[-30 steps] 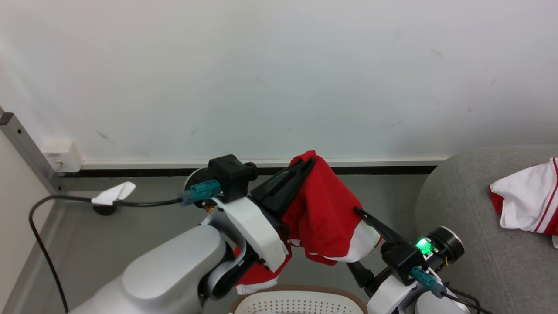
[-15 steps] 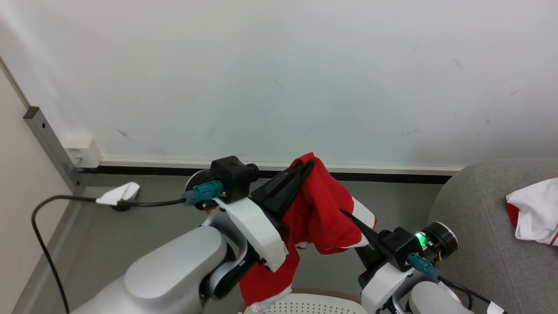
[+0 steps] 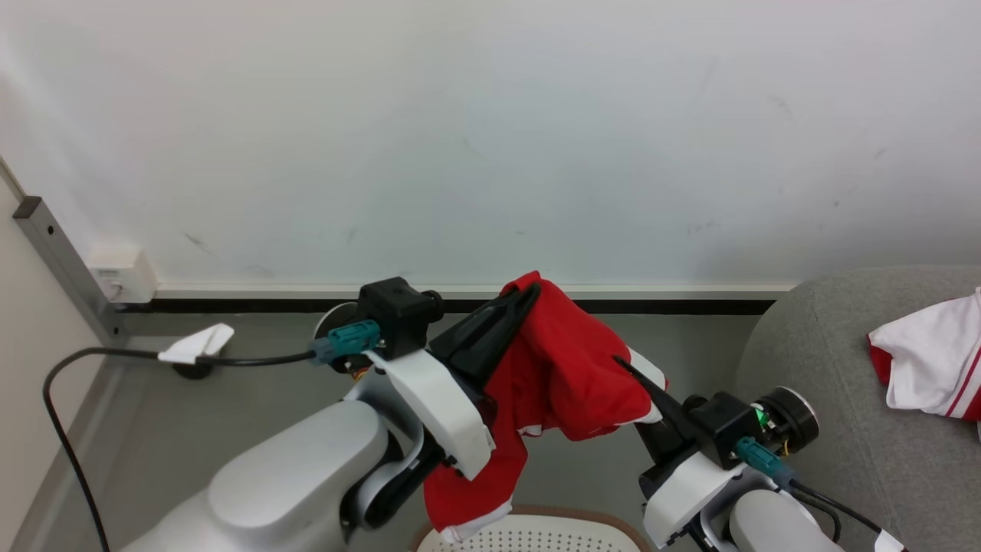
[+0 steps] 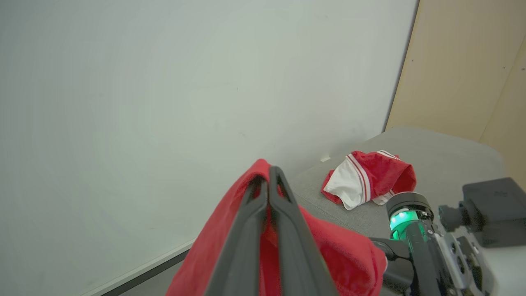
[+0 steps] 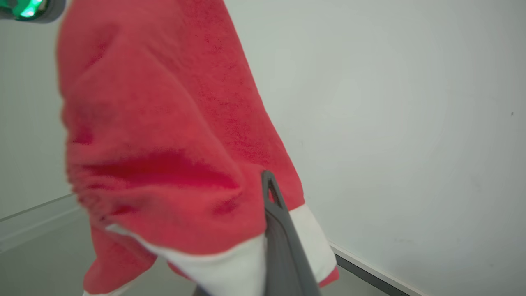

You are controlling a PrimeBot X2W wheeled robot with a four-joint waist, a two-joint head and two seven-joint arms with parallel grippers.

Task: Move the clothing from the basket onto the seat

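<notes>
Above the basket (image 3: 569, 513), in the head view, left claw (image 3: 527, 294) and right claw (image 3: 622, 363) each grip a red garment (image 3: 567, 376) slung between them; another garment (image 3: 927, 368) lies on the seat (image 3: 828, 368); left wrist view: claw closed on red cloth; right wrist view: claw clamped at the white hem.

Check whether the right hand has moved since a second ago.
Yes. The right hand has edged up the head view toward the baseboard and shut on the red garment.

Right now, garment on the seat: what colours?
Garment: red, white panel, striped trim; left wrist view.
</notes>
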